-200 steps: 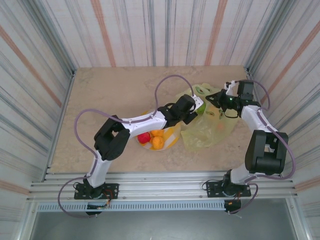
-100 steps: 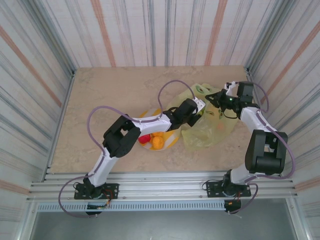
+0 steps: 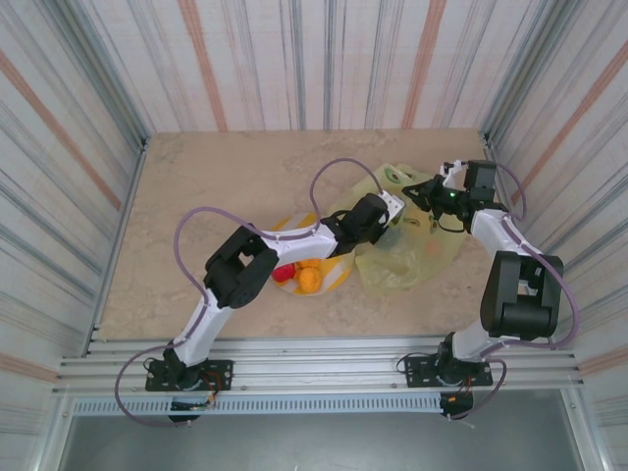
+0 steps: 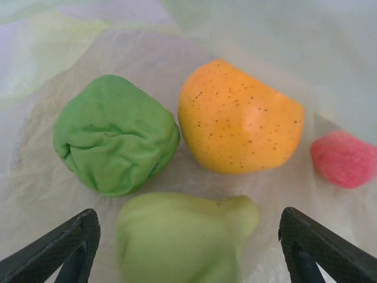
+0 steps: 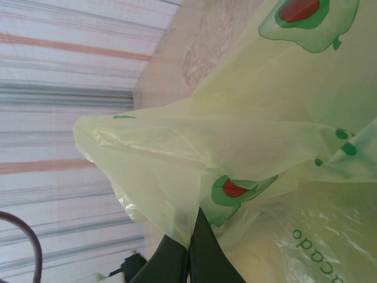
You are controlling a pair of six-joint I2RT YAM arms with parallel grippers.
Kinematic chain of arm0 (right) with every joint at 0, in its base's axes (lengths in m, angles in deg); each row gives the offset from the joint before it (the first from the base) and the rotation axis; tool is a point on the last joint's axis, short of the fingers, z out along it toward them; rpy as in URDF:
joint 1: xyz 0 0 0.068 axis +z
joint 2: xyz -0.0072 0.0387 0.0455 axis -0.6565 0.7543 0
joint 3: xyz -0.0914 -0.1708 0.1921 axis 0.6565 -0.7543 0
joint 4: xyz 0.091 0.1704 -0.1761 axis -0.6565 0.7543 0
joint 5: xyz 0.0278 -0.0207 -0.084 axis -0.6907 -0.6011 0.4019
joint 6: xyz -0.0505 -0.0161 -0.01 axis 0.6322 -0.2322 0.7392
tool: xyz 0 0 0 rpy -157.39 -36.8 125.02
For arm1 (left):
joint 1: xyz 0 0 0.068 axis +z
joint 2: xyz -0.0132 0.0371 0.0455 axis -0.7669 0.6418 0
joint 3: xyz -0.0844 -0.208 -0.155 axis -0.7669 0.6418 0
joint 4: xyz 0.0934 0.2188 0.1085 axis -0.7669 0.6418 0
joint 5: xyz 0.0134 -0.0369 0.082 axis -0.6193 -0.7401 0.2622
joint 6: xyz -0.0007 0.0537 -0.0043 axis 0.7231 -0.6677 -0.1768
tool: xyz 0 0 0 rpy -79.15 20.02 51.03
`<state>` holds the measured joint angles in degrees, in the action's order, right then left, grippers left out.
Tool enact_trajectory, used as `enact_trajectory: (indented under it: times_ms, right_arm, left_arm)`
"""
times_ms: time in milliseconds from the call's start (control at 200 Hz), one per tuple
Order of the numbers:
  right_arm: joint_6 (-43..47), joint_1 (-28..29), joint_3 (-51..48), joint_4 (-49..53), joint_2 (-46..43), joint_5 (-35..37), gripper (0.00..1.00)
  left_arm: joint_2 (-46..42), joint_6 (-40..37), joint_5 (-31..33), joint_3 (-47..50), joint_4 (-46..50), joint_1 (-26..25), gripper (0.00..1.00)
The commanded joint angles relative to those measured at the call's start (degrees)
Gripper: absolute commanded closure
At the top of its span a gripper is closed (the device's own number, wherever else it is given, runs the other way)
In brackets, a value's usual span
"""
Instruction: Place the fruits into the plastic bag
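The left fingers [image 4: 68, 247] are released and spread wide inside the plastic bag [image 4: 283, 35]. A pale green fruit [image 4: 182, 239] lies loose between them, touching neither. Just beyond their tips a darker green fruit [image 4: 115, 141] and an orange fruit [image 4: 238, 118] sit side by side, with a red fruit [image 4: 343, 159] further right. The right fingers [image 5: 188, 253] are clenched on a gathered fold of the bag's edge, holding it raised above the desk [image 3: 216, 186]. Behind the left fingers, under their arm, other fruits [image 3: 302, 277] lie on a plate [image 3: 342, 263].
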<state>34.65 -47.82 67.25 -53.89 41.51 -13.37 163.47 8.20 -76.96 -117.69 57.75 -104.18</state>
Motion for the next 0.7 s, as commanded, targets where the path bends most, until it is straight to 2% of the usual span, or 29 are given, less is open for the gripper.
enact_trajectory:
  times_ms: [0, 240, 696]
  right_arm:
    - [0.6, -0.52, 0.13, 1.18, 0.81, -0.12, 1.0]
    - [5.89, -0.52, 0.94, 5.9, -0.13, 1.96, 1.0]
    - [8.18, -0.38, 1.58, 8.26, -0.04, 2.52, 1.0]
  left_arm:
    - [-6.86, 0.29, -0.8, 2.58, -0.86, 0.36, 0.17]
    - [-15.25, -2.9, 5.15, 8.12, 1.0, 0.65, 0.16]
    - [-20.86, -7.87, 16.14, 6.64, 10.21, 0.21, 0.16]
